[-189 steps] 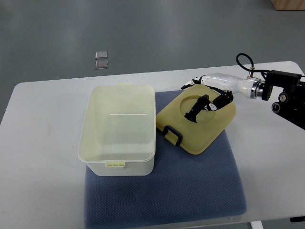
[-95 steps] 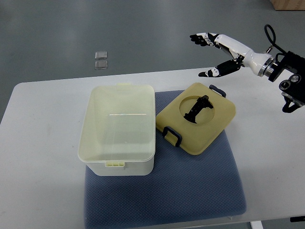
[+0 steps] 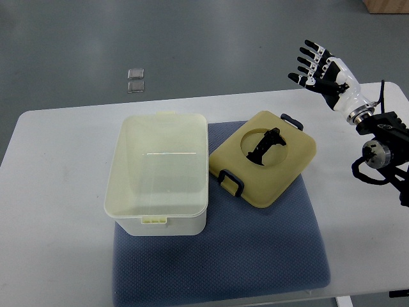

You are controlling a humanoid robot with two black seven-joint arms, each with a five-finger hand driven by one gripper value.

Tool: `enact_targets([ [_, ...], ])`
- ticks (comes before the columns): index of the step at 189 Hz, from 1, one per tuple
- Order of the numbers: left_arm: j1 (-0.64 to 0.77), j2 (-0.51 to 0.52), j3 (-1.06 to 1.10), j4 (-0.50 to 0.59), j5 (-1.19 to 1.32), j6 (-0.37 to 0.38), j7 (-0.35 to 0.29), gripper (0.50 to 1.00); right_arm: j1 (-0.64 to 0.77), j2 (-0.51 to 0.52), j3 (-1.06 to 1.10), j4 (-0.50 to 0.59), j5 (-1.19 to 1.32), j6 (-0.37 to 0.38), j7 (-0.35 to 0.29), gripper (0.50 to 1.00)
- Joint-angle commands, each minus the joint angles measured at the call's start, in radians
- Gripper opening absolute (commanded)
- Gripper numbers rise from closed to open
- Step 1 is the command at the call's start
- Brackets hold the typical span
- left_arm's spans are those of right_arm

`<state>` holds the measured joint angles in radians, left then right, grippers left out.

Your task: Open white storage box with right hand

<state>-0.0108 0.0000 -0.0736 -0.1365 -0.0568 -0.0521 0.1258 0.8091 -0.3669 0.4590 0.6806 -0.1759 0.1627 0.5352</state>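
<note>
The white storage box (image 3: 160,173) stands open on the left part of the blue mat (image 3: 255,256), its inside showing nothing. Its cream lid (image 3: 281,173) lies flat on the mat just right of the box, with black latches at two corners and a black handle in a round recess. My right hand (image 3: 316,67) is raised well above and to the right of the lid, fingers spread, holding nothing. The left arm does not appear.
A white table (image 3: 57,166) carries the mat. Its far edge runs behind the box, and grey floor lies beyond with two small clear squares (image 3: 135,80). My right forearm and wrist joints (image 3: 377,144) hang over the table's right end.
Earlier my right hand rested on the lid. It has let go and lifted up and to the right, turning so the fingers point about level. The lid stayed where it lay.
</note>
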Motion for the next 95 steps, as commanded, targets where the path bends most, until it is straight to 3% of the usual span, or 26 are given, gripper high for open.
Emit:
enact_targets([
  [1,0.0,0.0,0.0,0.0,0.0,0.0,0.0,1.0,-0.007,0.009,0.001,-0.001,0.055,0.009,-0.052,0.917],
  [23,0.0,0.0,0.0,0.0,0.0,0.0,0.0,1.0,-0.01,0.029,0.001,-0.001,0.102,0.051,-0.057,0.926],
  [67,0.0,0.0,0.0,0.0,0.0,0.0,0.0,1.0,-0.031,0.08,0.006,-0.012,0.108,0.02,0.026,0.93],
  [95,0.0,0.0,0.0,0.0,0.0,0.0,0.0,1.0,-0.03,0.08,0.006,-0.012,0.11,0.009,0.035,0.93],
])
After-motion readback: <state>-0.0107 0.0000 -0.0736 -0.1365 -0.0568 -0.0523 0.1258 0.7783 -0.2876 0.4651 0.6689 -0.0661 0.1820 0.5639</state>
